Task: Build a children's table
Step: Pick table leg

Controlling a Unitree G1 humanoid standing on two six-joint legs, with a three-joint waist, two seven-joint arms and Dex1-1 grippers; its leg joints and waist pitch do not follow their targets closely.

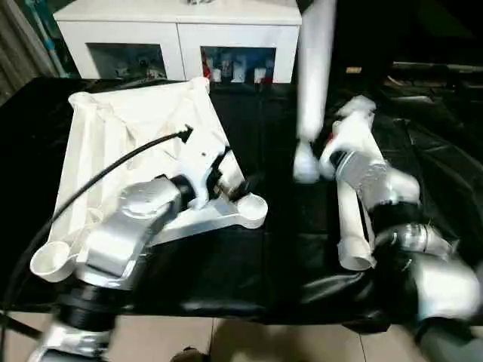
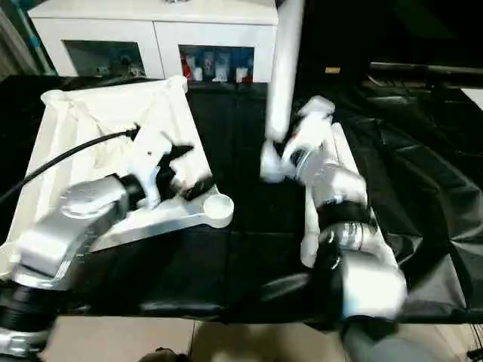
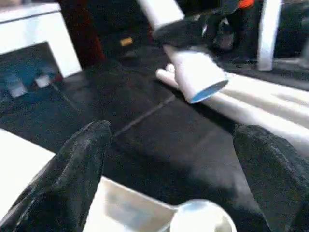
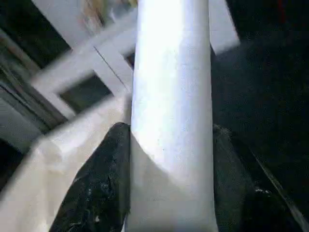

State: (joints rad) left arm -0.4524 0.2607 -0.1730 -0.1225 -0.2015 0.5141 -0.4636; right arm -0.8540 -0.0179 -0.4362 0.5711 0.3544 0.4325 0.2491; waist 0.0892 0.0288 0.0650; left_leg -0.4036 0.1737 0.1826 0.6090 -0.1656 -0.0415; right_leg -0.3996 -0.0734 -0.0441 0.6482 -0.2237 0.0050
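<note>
A home-like room, set up as a place to try out a robot.

A white cabinet (image 1: 178, 30) with glass doors stood against the back wall, small bottles and jars behind its panes. A black cloth (image 1: 264, 249) covered the desk in front of it, pale floor tiles (image 1: 249, 339) showed below its edge, and a curtain (image 1: 19, 45) hung at the left.

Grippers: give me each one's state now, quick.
Left gripper: open, holding nothing, above the tabletop corner socket.
Right gripper: closed on a table leg, lifted upright.
</note>
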